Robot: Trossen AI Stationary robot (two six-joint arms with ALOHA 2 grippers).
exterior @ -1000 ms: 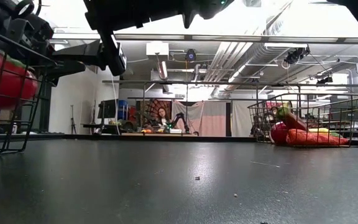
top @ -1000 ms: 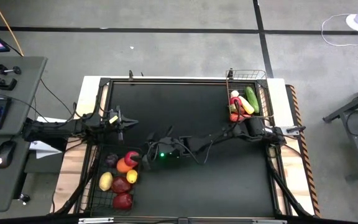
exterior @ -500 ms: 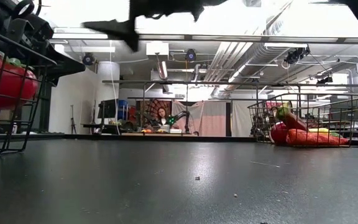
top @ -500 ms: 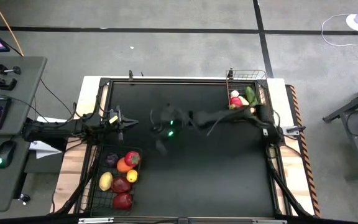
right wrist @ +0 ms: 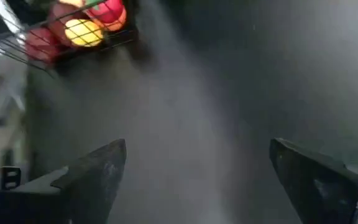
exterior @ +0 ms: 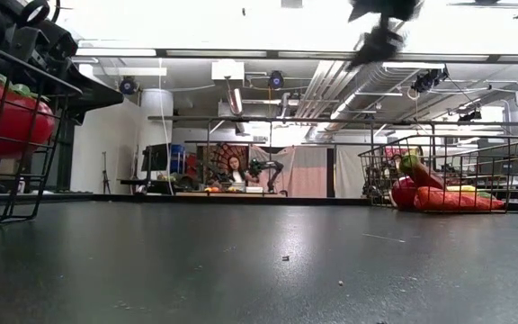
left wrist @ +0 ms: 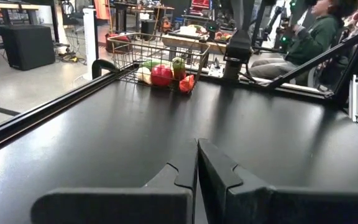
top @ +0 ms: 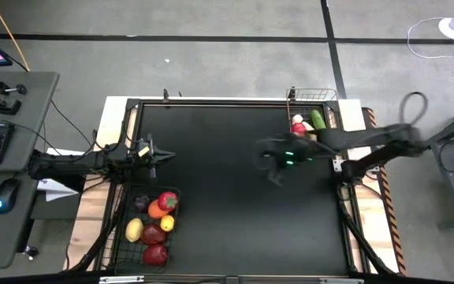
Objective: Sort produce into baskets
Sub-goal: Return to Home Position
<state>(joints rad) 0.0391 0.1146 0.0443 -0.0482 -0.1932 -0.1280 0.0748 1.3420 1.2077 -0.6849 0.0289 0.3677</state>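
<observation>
Flat black table point(top: 227, 213): the reference for every placing below. Dark black wire-mesh basket point(top: 129, 254): in the table's left corner, on the low camera's side. It holds only round pieces: a red round toy fruit point(top: 167, 200), a dark purple round toy fruit point(top: 141, 203), an orange round toy fruit point(top: 157, 210) and a yellow round toy fruit point(top: 135, 229), apparently grouped as fruit. Lighter metallic wire-mesh basket point(top: 314, 96): in the table's diagonally opposite right corner. It holds a green toy cucumber point(top: 318, 121) and a red piece point(top: 298, 127), apparently the vegetable lot. No produce shows loose on the table, so the sorting looks finished. Left gripper point(top: 164, 155): at the table's left edge, low over the surface, jaws pressed together on nothing, a parked pose. Right gripper point(right wrist: 197, 147): above the table's right half, just beside the lighter basket, jaws spread wide and empty, which suits a release and a return to rest.
</observation>
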